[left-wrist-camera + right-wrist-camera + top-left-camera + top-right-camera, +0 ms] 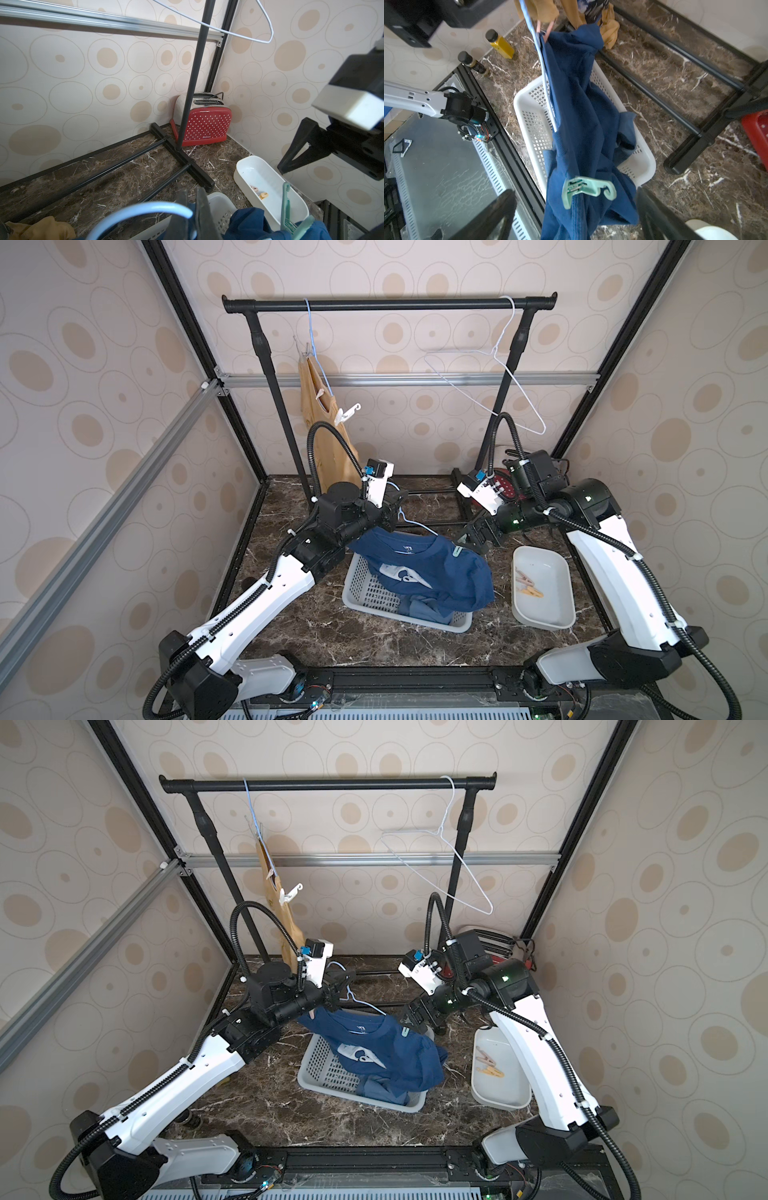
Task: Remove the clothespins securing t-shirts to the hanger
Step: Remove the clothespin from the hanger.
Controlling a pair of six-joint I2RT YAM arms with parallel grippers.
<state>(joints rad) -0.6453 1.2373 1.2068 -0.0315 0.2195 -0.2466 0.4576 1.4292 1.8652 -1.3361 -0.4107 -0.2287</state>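
Note:
A dark blue t-shirt (419, 568) (577, 104) hangs on a light blue hanger (145, 209) (544, 72) above the basket. My left gripper (397, 506) (193, 193) is shut on that hanger's hook. A teal hook-tipped clothespin (457, 551) (405, 1031) (587, 187) clips the near shoulder. My right gripper (469, 541) (575, 193) is open, with one finger on each side of the teal pin and apart from it. A pink clothespin (544, 31) clips the far shoulder. On the rack, a mustard t-shirt (328, 435) carries a white clothespin (345, 414) and a pink one (320, 394).
A white perforated basket (361, 585) holds a lighter blue shirt (424, 610). A white tray (540, 614) at the right holds two loose pins (528, 587). A bare white hanger (490, 377) hangs on the rack bar (386, 305). A red toaster (205, 122) stands in the back corner; bottles (500, 44) stand left.

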